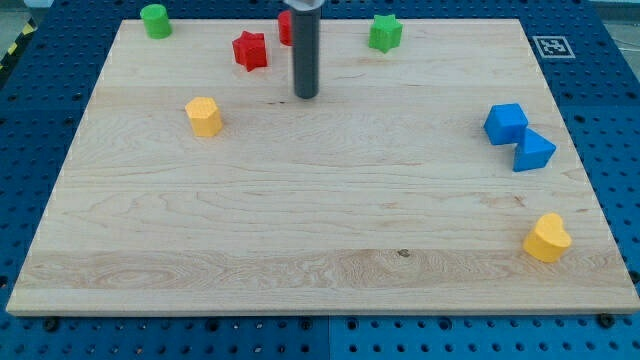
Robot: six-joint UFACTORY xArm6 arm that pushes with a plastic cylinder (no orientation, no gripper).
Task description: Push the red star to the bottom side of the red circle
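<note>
The red star (250, 50) lies near the view's top, left of centre. The red circle (285, 28) sits just to its upper right, mostly hidden behind my rod. My tip (305, 95) rests on the board below and to the right of the red star, a short gap away, and below the red circle. It touches no block.
A green cylinder (155, 20) is at the top left and a green star (385, 32) at the top right of centre. A yellow hexagon block (204, 116) is at the left. A blue cube (506, 123) and blue triangle (533, 151) sit at the right, a yellow heart (547, 238) at the bottom right.
</note>
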